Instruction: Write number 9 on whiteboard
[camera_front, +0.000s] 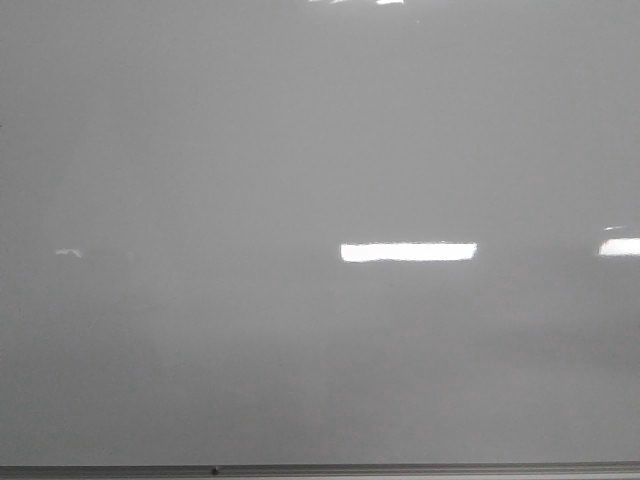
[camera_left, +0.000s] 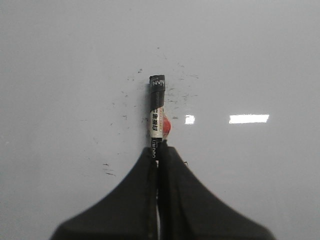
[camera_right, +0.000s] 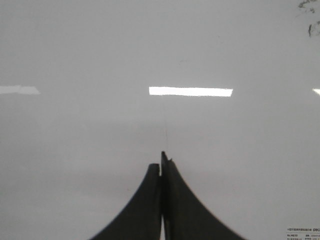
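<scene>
We see the left gripper (camera_left: 156, 154) clamped tight on nothing; ahead of it is a marker (camera_left: 156, 116), whose long axis runs upright; whether its dark end touches the whiteboard, we cannot tell. The right gripper (camera_right: 162, 162) is pressed closed on nothing. The board's face above its lower frame edge (camera_front: 400, 468) carries no 9 yet, so the left arm should draw it.

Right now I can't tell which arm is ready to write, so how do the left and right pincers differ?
The left pincer is shut on nothing, with a black-capped marker ahead of it; the right pincer is shut on nothing. Old ink specks dot the whiteboard around the left one; it is mostly clean ahead of the right. Both are black and face the board.
</scene>
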